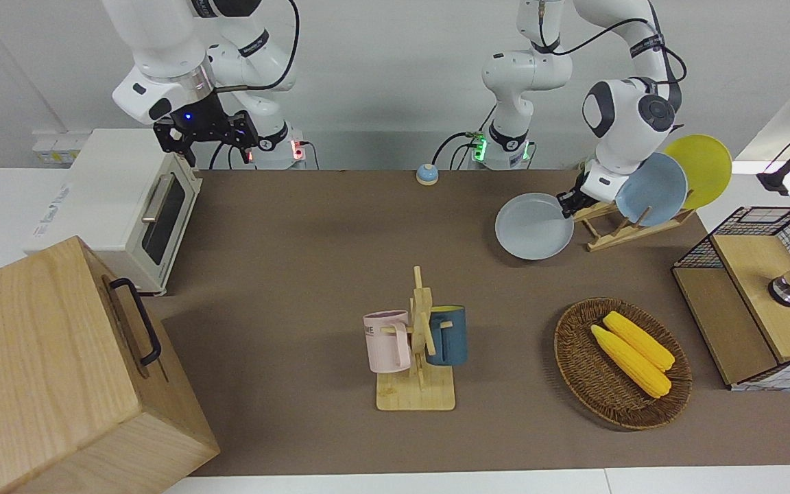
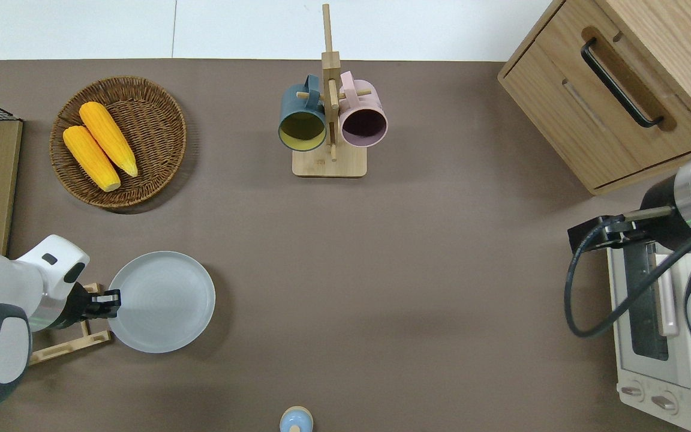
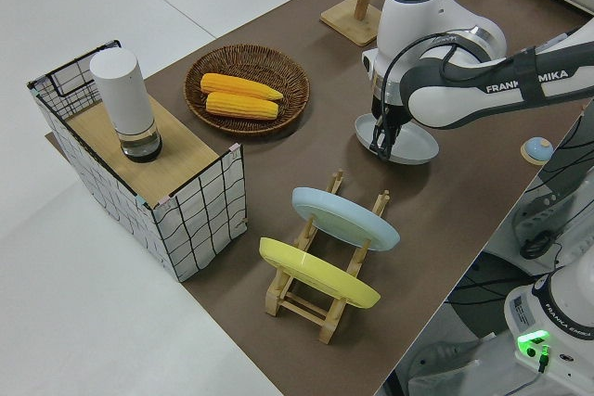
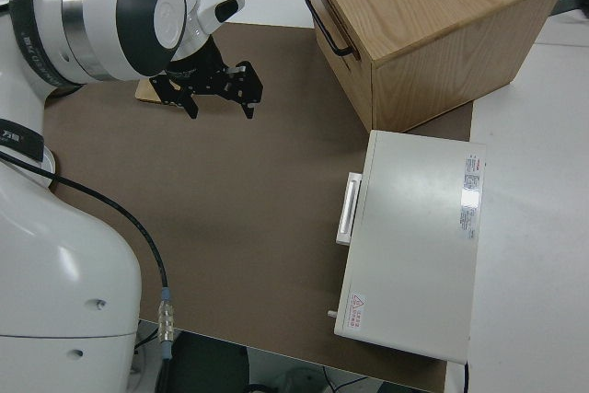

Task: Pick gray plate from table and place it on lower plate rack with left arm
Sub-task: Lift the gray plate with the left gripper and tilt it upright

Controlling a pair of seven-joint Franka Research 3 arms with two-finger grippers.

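The gray plate is held by its rim in my left gripper, slightly tilted and a little off the table. It also shows in the overhead view and the left side view, with the left gripper shut on the rim toward the left arm's end. The lower plate rack stands just beside the held plate, toward the left arm's end of the table. It holds a light blue plate and a yellow plate upright. My right gripper is open and parked.
A wicker basket with two corn cobs lies farther from the robots than the plate. A mug stand with two mugs is mid-table. A wire crate, a bell, a toaster oven and a wooden cabinet ring the table.
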